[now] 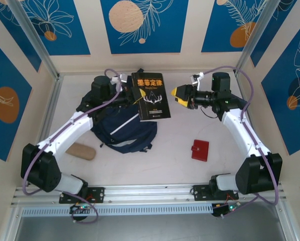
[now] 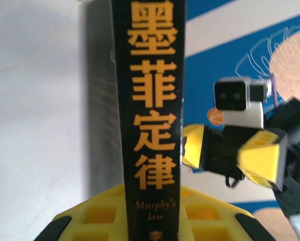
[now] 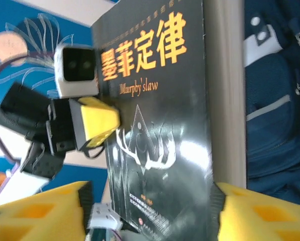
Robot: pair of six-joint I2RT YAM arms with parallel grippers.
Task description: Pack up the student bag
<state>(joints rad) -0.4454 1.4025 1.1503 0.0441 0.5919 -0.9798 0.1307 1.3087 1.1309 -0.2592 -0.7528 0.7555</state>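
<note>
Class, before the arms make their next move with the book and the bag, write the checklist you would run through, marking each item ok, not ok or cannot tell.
1. Left pincer closed on the black book with orange title: ok.
2. Right pincer open and apart from the book: ok.
3. Book overlapping the dark navy striped fabric backpack in the top view: ok.
4. Backpack's main opening unzipped: cannot tell.
5. Small red wallet lying apart from the backpack: ok.

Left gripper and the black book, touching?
Touching. Left wrist view shows the black book wedged between the jaws of the left gripper, no gap either side.
</note>
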